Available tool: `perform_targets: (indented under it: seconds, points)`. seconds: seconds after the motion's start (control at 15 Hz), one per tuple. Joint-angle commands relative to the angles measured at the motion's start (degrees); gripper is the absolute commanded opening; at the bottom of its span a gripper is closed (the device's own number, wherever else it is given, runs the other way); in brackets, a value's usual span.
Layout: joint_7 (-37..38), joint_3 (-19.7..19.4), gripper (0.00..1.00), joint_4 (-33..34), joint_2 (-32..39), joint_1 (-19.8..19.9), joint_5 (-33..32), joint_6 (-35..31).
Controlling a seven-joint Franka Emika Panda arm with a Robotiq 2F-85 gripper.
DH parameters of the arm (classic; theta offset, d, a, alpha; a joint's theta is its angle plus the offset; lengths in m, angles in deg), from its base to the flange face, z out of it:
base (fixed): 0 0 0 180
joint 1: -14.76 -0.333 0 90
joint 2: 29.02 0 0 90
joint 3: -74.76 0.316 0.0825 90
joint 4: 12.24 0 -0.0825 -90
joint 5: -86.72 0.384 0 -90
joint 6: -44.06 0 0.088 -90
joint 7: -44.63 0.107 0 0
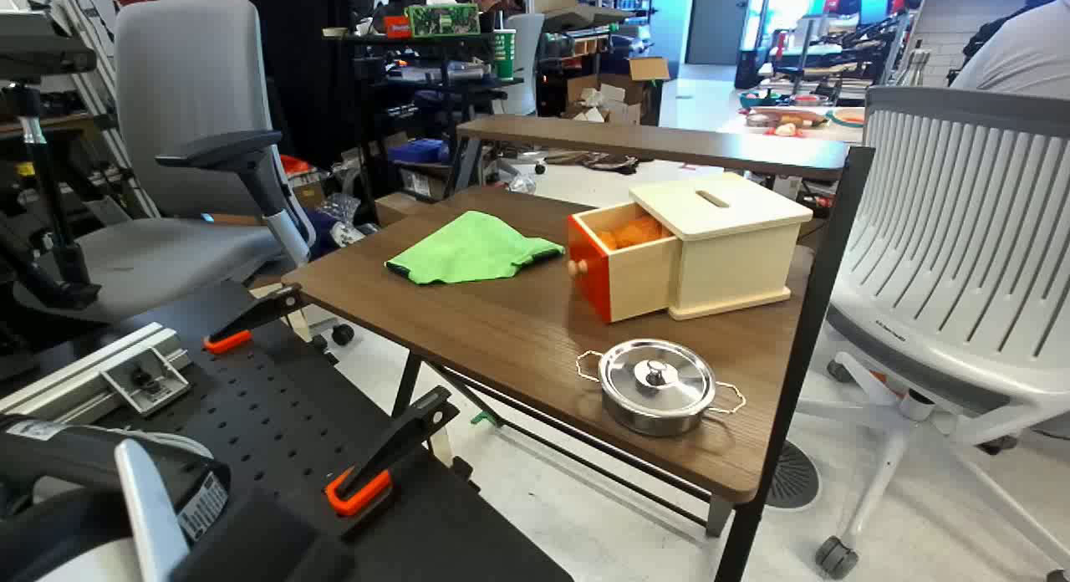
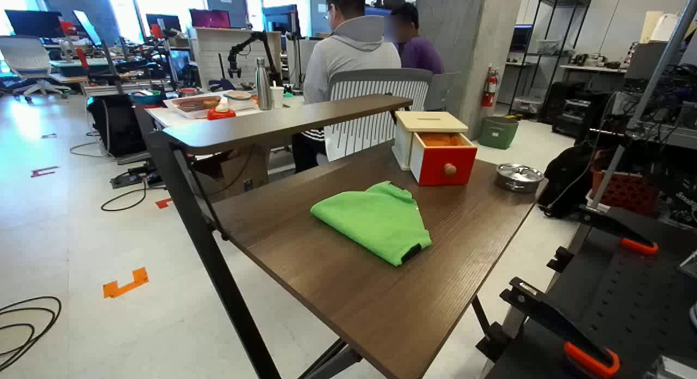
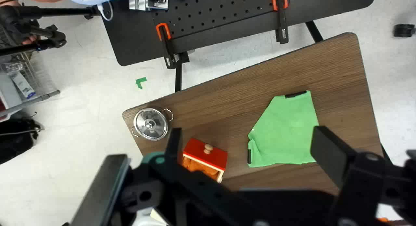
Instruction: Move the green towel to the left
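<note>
The green towel (image 1: 474,249) lies loosely spread on the brown table, with uneven edges and small black strips on its border. It also shows in an exterior view (image 2: 375,221) and in the wrist view (image 3: 286,131). My gripper (image 3: 248,140) is open and empty in the wrist view, its two fingers far apart. It hangs high above the table, with the towel and the drawer of the wooden box showing between the fingers. The right finger covers a little of the towel's right edge in that view. The gripper is not in either exterior view.
A wooden box (image 1: 740,256) stands beside the towel, its red-orange fronted drawer (image 2: 447,165) pulled out with orange stuff inside. A lidded metal pot (image 1: 658,385) stands near the table's corner. A raised shelf (image 2: 294,123) runs along one table side. A black perforated bench (image 3: 208,11) adjoins.
</note>
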Motion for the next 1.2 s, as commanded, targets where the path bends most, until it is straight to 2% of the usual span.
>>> perform_targets:
  seconds: [0.0, 0.33, 0.53, 0.8, 1.13]
  points:
    - [0.5, -1.1, 1.00, 0.2, 0.3, -1.3, -0.5, 0.2]
    - [0.5, -1.1, 1.00, 0.2, 0.2, -1.3, -0.5, 0.2]
    - [1.1, -0.5, 1.00, -2.1, 3.2, -1.5, -0.6, -4.9]
    - [0.3, -0.5, 1.00, -4.7, 11.5, -2.9, 0.1, -14.1]
    - [1.3, -1.0, 1.00, -6.3, 24.4, -4.1, -1.3, -31.0]
